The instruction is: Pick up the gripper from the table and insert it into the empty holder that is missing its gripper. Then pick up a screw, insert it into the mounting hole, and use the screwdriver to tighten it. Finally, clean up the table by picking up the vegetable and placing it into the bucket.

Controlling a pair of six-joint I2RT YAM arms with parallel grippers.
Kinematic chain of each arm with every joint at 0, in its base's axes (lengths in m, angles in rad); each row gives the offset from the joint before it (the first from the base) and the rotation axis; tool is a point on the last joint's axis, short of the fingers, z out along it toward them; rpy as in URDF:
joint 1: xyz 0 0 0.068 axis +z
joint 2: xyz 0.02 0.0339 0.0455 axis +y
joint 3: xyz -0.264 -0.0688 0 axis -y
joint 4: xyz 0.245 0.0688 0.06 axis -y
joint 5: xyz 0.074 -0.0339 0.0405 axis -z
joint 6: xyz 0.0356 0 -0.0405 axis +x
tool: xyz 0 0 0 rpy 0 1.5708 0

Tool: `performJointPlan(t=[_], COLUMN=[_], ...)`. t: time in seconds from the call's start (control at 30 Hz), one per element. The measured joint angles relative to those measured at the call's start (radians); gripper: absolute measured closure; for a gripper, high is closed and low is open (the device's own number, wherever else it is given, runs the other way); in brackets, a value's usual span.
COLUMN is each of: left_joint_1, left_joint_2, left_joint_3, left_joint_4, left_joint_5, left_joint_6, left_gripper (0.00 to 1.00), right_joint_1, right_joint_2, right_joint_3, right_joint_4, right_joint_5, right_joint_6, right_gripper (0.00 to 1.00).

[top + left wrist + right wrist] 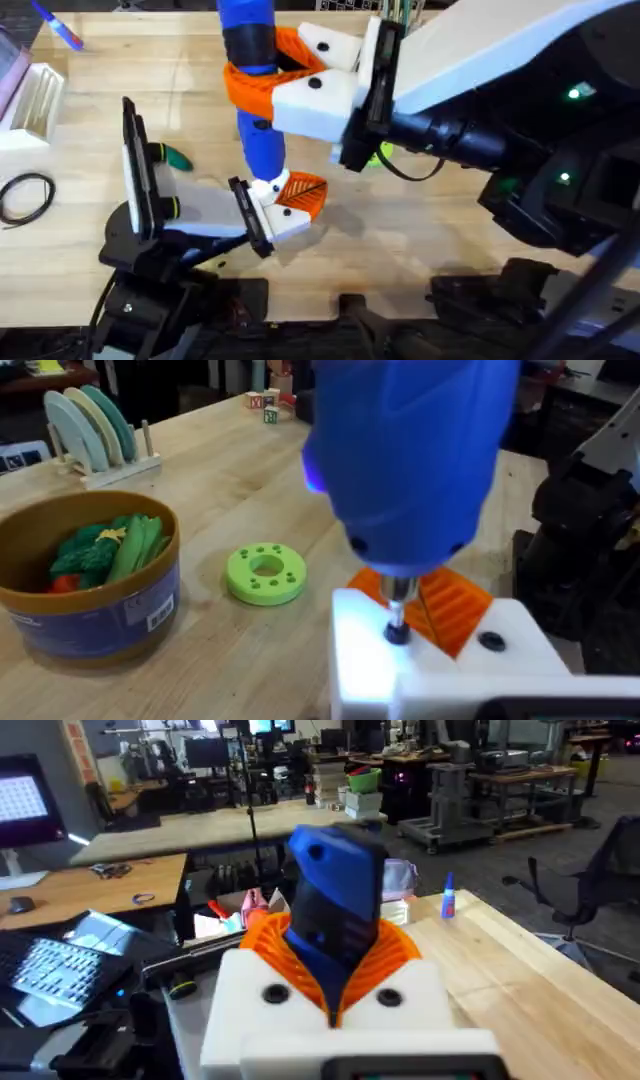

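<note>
My right gripper (255,72) reaches in from the right and is shut on the blue screwdriver (262,140), holding it upright; in the right wrist view its orange pads (400,955) clamp the screwdriver (335,870). The screwdriver (410,450) has its bit pressed down onto a screw (397,632) in the white gripper (440,660), whose orange ribbed finger (455,605) points away. This gripper (295,205) sits against the black holder (250,218). The dark green vegetable (178,157) lies on the table to the left. The bucket (90,610) holds other green toy food.
A light green disc (265,572) lies between the bucket and the screwdriver. The taller black upright plate (135,165) stands left of the holder. A white rack (35,100), a coiled black cable (25,195) and a blue-pink marker (60,28) sit at the far left.
</note>
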Motion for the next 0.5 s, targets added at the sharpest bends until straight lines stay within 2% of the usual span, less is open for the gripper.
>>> performJointPlan(t=[0.5], left_joint_1=[0.000], left_joint_2=[0.000], left_joint_3=[0.000], left_joint_4=[0.000], left_joint_5=[0.000], left_joint_6=[0.000], left_gripper=[0.997], right_joint_1=[0.000], right_joint_2=[0.000], right_joint_3=[0.000], right_joint_4=[-0.017], right_joint_5=[0.000], right_joint_6=[-0.001], right_gripper=[0.980])
